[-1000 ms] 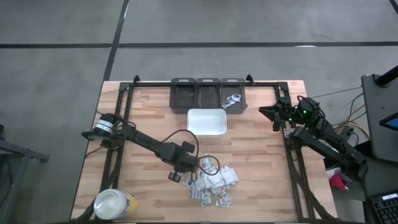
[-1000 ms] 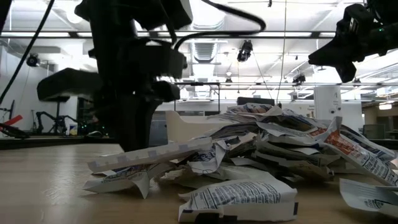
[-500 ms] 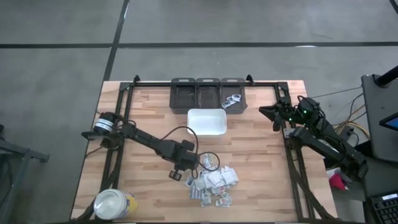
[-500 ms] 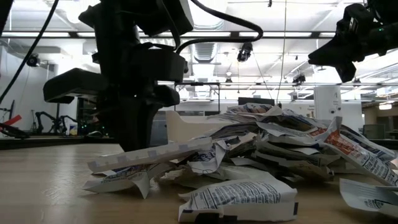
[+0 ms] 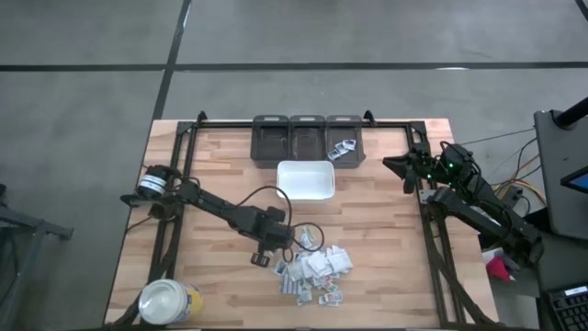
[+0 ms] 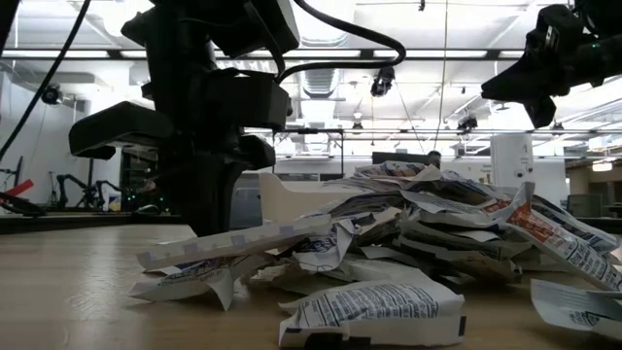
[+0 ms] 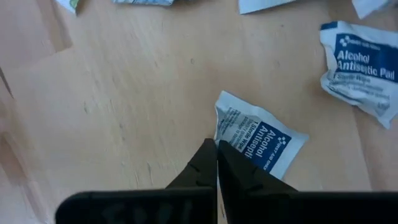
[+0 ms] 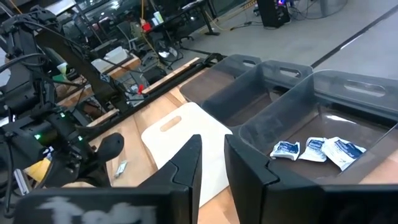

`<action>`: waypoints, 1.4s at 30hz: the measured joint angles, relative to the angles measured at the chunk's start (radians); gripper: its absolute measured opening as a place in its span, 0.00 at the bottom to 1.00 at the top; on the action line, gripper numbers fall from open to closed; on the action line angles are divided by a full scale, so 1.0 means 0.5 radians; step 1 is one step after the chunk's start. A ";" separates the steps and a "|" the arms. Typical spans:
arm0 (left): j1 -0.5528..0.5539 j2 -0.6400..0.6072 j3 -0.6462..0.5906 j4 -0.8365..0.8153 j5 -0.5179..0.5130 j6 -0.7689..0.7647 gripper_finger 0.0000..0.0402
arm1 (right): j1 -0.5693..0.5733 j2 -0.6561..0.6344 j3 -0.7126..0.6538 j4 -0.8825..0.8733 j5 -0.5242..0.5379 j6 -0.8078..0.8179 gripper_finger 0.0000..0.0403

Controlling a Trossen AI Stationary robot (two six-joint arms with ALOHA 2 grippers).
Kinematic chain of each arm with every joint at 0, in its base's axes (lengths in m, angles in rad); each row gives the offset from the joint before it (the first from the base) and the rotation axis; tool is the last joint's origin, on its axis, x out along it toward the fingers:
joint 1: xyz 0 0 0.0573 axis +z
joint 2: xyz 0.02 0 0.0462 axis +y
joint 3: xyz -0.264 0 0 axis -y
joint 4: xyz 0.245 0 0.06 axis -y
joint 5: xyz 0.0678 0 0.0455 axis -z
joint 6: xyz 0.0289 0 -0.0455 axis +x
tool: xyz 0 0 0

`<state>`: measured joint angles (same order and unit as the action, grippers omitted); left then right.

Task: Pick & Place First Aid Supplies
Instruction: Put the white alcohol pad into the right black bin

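Note:
The first aid supplies lie in a loose pile on the wooden table, near its front edge. My left gripper points down at the pile's left side, shut on one white packet with a blue label. Another blue-labelled packet lies flat close by. My right gripper is raised at the table's far right, its fingers slightly apart with nothing between them. My left gripper pinches the blue-labelled packet at its edge, near one corner, between its two fingertips. The fingers come from above, pointing steeply down. The rest of the packet lies flat on the table.
A white tray stands at mid-table. Behind it are three dark bins; the right one holds a few packets. A yellow jar with a white lid stands at the front left corner. Bare wood lies left of the pile.
My left gripper has turned a little about its own axis while staying over the pile's left side.

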<state>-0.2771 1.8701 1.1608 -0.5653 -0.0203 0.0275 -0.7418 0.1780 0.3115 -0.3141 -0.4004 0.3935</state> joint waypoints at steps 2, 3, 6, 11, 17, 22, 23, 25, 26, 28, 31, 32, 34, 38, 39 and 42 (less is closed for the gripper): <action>0.003 0.000 0.013 -0.007 0.005 -0.057 0.00 | 0.000 0.000 0.000 0.001 0.000 0.000 0.18; 0.003 -0.004 0.018 -0.012 0.005 -0.079 0.00 | 0.000 0.000 0.000 0.001 0.000 0.002 0.18; 0.013 -0.013 0.044 -0.017 0.017 -0.154 0.00 | 0.000 0.000 0.000 0.002 0.000 0.050 0.19; 0.025 -0.074 0.114 -0.018 0.019 -0.217 0.00 | 0.000 0.001 0.000 0.002 -0.002 0.270 0.20; 0.035 -0.114 0.327 -0.147 -0.133 -0.215 0.00 | 0.001 0.034 0.000 0.008 -0.238 0.364 0.17; 0.068 -0.126 0.592 -0.181 -0.460 -0.200 0.00 | 0.000 0.077 0.000 0.019 -0.393 0.378 0.14; 0.080 -0.126 0.646 -0.181 -0.519 -0.200 0.00 | 0.001 0.087 0.000 0.026 -0.426 0.378 0.13; 0.105 -0.124 0.765 -0.175 -0.626 -0.210 0.00 | 0.000 0.105 0.000 0.047 -0.484 0.380 0.13; 0.119 -0.124 0.822 -0.170 -0.671 -0.214 0.00 | 0.001 0.112 -0.002 0.075 -0.517 0.379 0.13; 0.154 -0.124 0.928 -0.155 -0.729 -0.217 0.00 | 0.009 0.130 -0.002 0.173 -0.580 0.370 0.14; 0.224 -0.124 1.042 -0.136 -0.758 -0.218 0.00 | 0.036 0.160 -0.002 0.356 -0.607 0.367 0.15; 0.250 -0.124 1.070 -0.119 -0.761 -0.221 0.00 | 0.049 0.171 -0.002 0.415 -0.608 0.367 0.16; 0.309 -0.124 1.108 -0.056 -0.765 -0.234 0.00 | 0.077 0.202 -0.002 0.514 -0.609 0.364 0.18; 0.409 -0.123 1.146 0.046 -0.766 -0.248 0.00 | 0.137 0.289 -0.002 0.616 -0.608 0.337 0.23; 0.430 -0.123 1.149 0.072 -0.766 -0.248 0.00 | 0.152 0.314 -0.002 0.627 -0.607 0.322 0.25; 0.482 -0.123 1.157 0.084 -0.765 -0.263 0.00 | 0.212 0.402 0.006 0.652 -0.553 0.224 0.29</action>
<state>-0.0362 1.8088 1.7394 -0.5232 -0.4026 -0.1040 -0.6359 0.3790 0.3144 0.0119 -0.6768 0.5055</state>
